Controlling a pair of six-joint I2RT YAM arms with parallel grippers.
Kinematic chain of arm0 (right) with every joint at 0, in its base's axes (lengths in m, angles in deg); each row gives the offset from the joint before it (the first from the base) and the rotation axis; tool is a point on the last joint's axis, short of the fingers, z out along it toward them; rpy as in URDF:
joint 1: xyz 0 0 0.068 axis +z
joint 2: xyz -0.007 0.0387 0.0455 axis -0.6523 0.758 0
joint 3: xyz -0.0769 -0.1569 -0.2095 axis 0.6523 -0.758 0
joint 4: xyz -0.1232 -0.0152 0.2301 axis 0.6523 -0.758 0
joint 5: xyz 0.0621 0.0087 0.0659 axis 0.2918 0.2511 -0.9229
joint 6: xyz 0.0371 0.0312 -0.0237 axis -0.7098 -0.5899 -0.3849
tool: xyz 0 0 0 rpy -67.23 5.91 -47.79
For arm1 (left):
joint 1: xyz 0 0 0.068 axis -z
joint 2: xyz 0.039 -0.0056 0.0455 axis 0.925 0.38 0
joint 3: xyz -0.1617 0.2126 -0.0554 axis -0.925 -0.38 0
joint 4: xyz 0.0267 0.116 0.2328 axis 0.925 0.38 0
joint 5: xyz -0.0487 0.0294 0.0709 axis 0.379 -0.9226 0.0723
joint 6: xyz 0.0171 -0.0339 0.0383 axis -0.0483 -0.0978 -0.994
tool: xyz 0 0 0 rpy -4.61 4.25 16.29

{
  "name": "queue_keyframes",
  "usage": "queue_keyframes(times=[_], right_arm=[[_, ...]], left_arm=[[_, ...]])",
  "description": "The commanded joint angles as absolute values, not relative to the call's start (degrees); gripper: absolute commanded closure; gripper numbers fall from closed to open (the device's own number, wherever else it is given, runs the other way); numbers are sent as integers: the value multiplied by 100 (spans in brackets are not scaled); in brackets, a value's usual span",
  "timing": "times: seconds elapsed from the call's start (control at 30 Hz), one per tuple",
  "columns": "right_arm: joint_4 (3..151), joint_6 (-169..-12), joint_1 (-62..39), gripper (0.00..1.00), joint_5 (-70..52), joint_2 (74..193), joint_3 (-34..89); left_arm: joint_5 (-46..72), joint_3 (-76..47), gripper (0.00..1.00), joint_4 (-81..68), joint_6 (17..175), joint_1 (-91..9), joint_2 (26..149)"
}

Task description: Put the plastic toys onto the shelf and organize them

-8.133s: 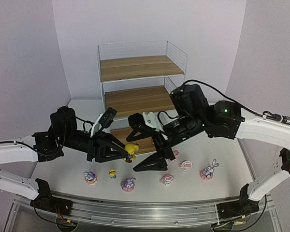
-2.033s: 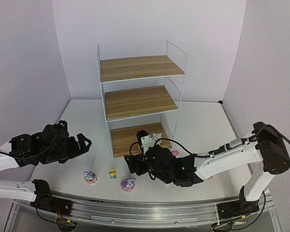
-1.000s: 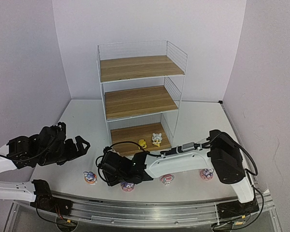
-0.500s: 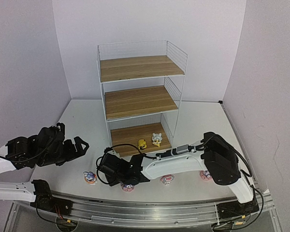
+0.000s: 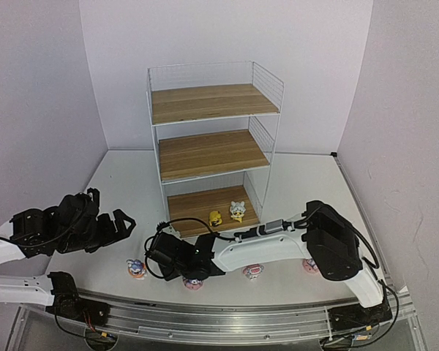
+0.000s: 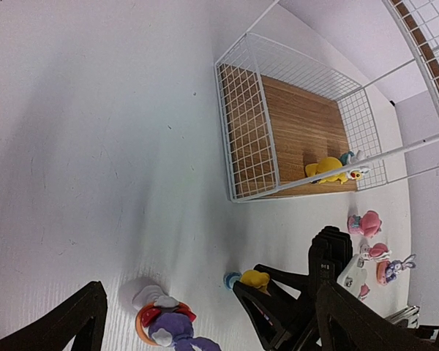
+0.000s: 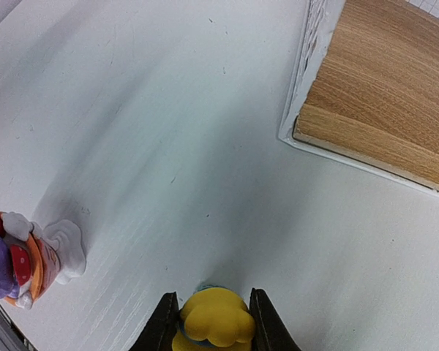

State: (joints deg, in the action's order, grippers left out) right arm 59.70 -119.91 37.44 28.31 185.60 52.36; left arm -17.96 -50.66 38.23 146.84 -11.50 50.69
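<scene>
After just narrowing, now pinches small yellow plastic figurine (image 7: 211, 316) in right gripper (image 7: 209, 329), ready for lift to white-wire wood-board shelf (image 5: 205, 102); left gripper (image 6: 208, 300) wide open, empty.

We are viewing the shelf (image 5: 214, 102) standing upright: three wood boards in white mesh. A yellow toy (image 5: 215, 217) and a white-headed toy (image 5: 238, 211) are standing on its bottom board (image 5: 194, 205). A small yellow toy (image 7: 211, 322) is sitting on the table (image 7: 205, 110), pinched by the right gripper (image 7: 212, 295); a purple bunny (image 5: 136, 268) is standing nearby.
</scene>
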Motion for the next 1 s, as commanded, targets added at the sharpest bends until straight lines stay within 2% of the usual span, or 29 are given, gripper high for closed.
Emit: queue_keyframes(times=[0.0, 0.47, 0.97], right_arm=[[6019, -11961, 3751, 89, 2970, 18374, 5382], [6027, -11782, 3432, 90, 3353, 17016, 4341], [6642, -11252, 2677, 92, 3213, 17501, 4397]], left_arm=[[-1812, -5101, 0, 3704, 14609, -1168, 4939], [-1912, -5054, 0, 3823, 14643, -1168, 4920], [-1915, -5070, 0, 3829, 14691, -1168, 5116]])
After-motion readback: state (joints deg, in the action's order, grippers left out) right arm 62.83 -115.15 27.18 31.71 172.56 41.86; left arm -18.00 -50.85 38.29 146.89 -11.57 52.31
